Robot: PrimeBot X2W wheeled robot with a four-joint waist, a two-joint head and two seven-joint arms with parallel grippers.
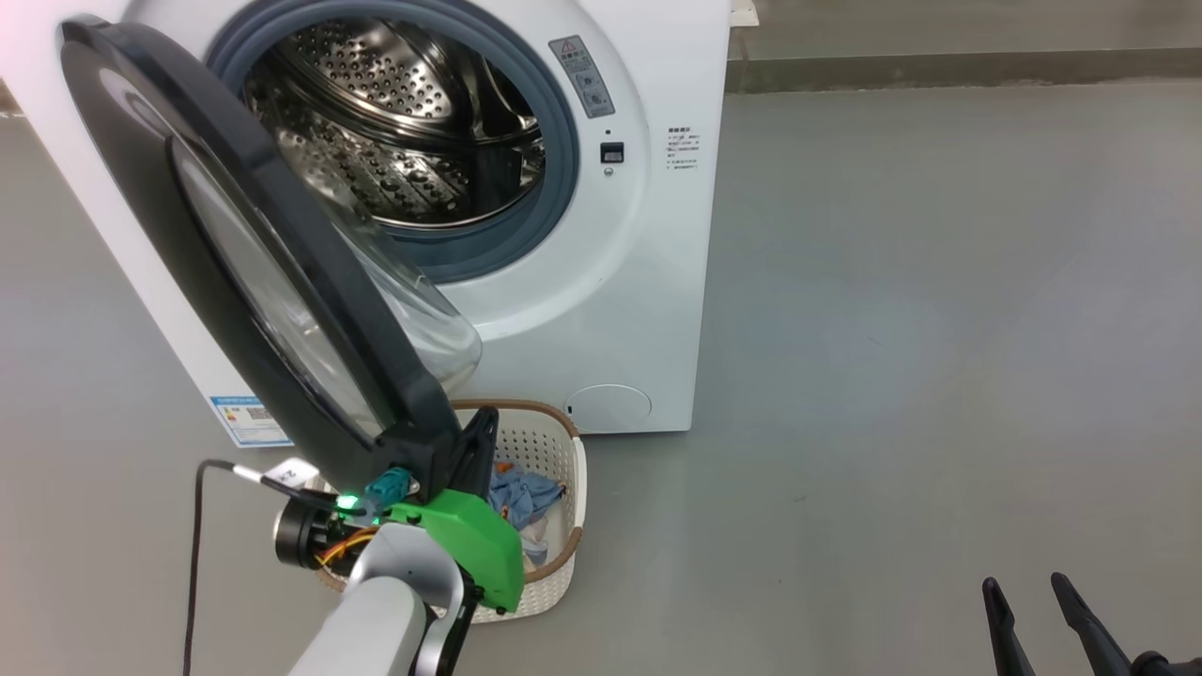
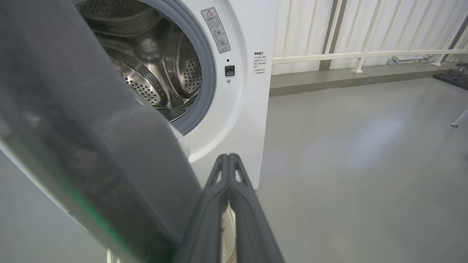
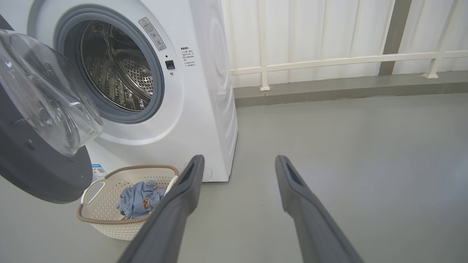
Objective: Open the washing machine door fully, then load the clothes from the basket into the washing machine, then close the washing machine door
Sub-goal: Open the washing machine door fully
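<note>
A smooth grey floor point(image 1: 892, 329) spreads across a plain room, meeting a low grey kerb beneath a white ribbed wall point(image 3: 329, 33) with a cream railing point(image 3: 329, 60) along it. The white washing machine point(image 1: 601, 310) stands on this floor, its steel drum point(image 1: 404, 122) bare inside the blue-grey rubber ring point(image 1: 563, 160). The washing machine door point(image 1: 235, 244) hangs open, swung out on its left-hand hinge, with its black rim reaching over the basket point(image 1: 575, 469). The basket sits on the floor close against the machine's lower front, and the clothes point(image 1: 526, 493), blue cloth with orange prints, lie inside it. From the head view, looking down, the left gripper point(image 1: 486, 418) rises beside the door's lower rim, fingers pressed together with nothing between them. I cannot tell whether they touch the door. A green housing point(image 1: 470, 545) sits just behind it on the arm, and a blue sticker point(image 1: 249, 418) shows at the machine's lower corner. The left wrist view puts the dark rim right up close, blurred. The right wrist view stands back, showing the door's glass bowl point(image 3: 47, 91) bulging toward the drum, and the basket's brown rim and a white handle. The right gripper point(image 1: 1024, 582) hangs over bare floor, well apart from the machine, its fingers spread wide and holding nothing.
</note>
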